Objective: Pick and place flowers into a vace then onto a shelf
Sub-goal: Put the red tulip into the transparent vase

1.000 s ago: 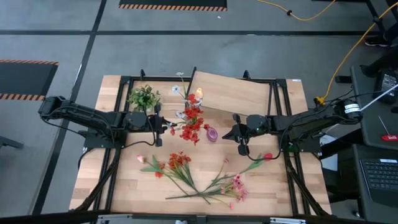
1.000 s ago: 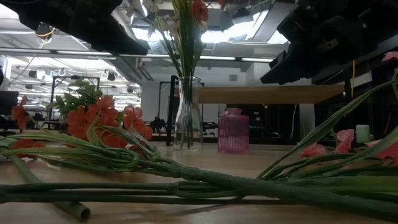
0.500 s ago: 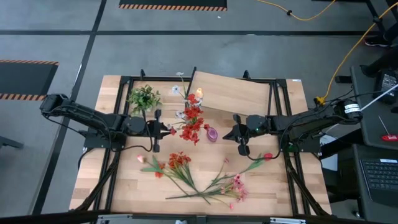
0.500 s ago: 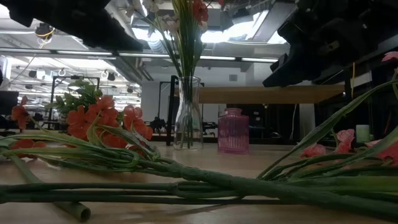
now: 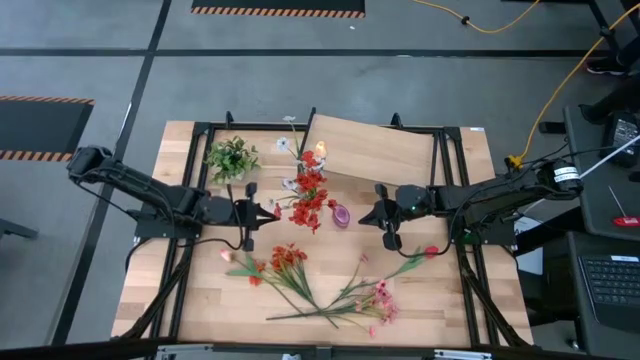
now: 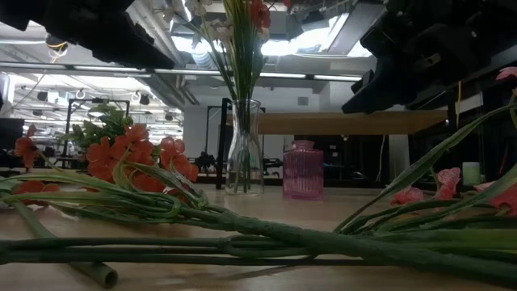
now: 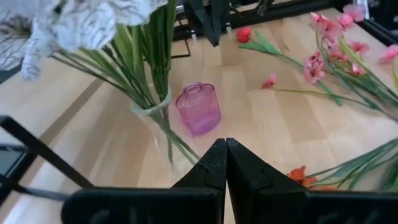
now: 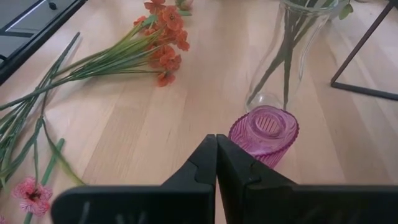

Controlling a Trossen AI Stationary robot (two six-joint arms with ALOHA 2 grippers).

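Jaws of both grippers, left (image 5: 268,211) and right (image 5: 368,215), are closed and empty. Between them the vase (image 6: 244,147) holds several flowers (image 5: 308,198); more flowers (image 5: 290,268) lie loose on the table (image 5: 190,300). Shelf (image 5: 380,152) placement remains outstanding.

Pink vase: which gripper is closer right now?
Right. The right gripper sits just beside the pink vase, fingers shut. The left gripper is farther off, beyond the clear vase of flowers.

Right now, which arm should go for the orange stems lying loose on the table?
Left, probably. The left gripper, shut and empty, hangs just beyond the orange flowers, on their side of the table. The right gripper, also shut, sits past the pink vase, nearer the pink stems.
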